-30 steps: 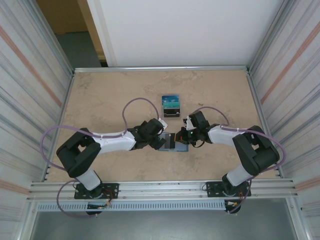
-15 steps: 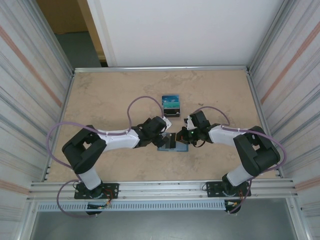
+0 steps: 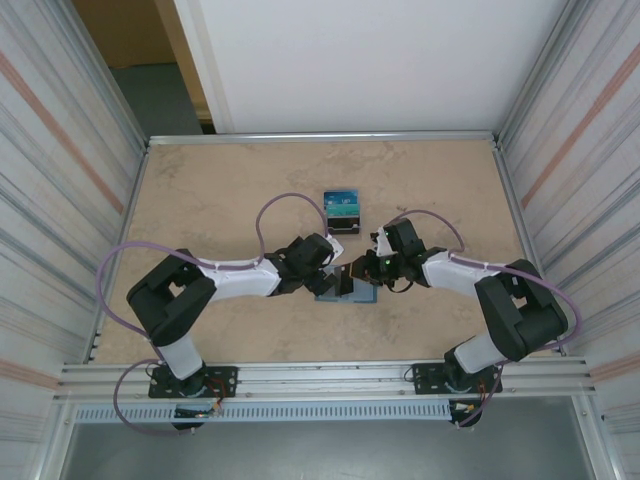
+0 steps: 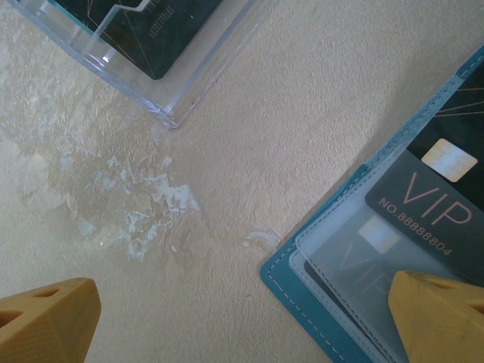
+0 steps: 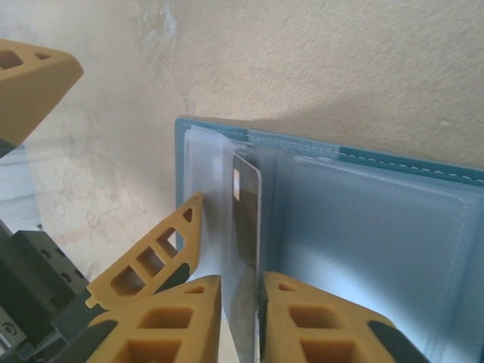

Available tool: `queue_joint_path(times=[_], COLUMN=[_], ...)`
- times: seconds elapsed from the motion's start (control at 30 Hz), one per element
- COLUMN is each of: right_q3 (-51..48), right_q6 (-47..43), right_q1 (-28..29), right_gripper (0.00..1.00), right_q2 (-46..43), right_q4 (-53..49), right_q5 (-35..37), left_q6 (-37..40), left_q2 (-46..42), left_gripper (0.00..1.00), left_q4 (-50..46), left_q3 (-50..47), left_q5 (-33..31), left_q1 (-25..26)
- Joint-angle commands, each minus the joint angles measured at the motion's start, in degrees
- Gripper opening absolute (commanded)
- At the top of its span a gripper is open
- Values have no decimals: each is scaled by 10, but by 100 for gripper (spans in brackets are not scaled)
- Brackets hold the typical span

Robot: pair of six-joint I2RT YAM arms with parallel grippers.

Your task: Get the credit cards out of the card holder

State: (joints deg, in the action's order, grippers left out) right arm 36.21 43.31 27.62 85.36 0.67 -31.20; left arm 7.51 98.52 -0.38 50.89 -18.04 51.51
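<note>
While one credit card [image 5: 246,219] stands on edge, part-way out of a clear sleeve in the left half of the card holder [image 5: 363,227], it is not yet free of the wallet. The card holder lies open and flat on the table [image 3: 220,190], between the two arm tips and just on the near side of the clear card stand [image 3: 342,210]. A VIP card [image 4: 431,204] and another under it sit in the pockets. The right gripper [image 5: 240,281] has its fingers close on either side of the raised card; whether they press on it cannot be told. Compared with a second ago, the overhead view shows the left arm moved slightly inward. The left gripper [image 4: 243,299], wide open and empty, now straddles the holder's corner, with one finger above the pockets. By judgement, the left gripper is waiting to take the card once the right has drawn it clear. Extraction is at an early stage.
</note>
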Motion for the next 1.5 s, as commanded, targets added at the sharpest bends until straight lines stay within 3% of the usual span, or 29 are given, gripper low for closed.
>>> queue_joint_path(times=[0.0, 0.33, 0.5, 0.63, 1.13, 1.3, 1.47], right_q3=[-9, 8, 15, 25, 63, 64, 58], right_q6=[5, 11, 7, -14, -105, -125, -126], right_q1=[2, 27, 32, 31, 29, 29, 29], right_gripper=[23, 21, 10, 3, 0, 0, 0], right_q2=[-8, 36, 42, 20, -109, -160, -205], right_q4=[24, 43, 27, -29, -157, -149, -95], right_q5=[-15, -4, 19, 56, 108, 113, 102], left_q6=[-8, -15, -21, -24, -83, -138, -182], left_q2=[11, 11, 6, -12, -132, -194, -255], left_gripper=[98, 99, 99, 99, 99, 98, 96], left_q4=[-23, -23, -23, -22, -87, -104, -61], left_q3=[0, -1, -4, -9, 9, 13, -2], left_q5=[2, 8, 7, 1, -25, 8, 89], left_q1=[3, 3, 4, 3, -12, -31, -48])
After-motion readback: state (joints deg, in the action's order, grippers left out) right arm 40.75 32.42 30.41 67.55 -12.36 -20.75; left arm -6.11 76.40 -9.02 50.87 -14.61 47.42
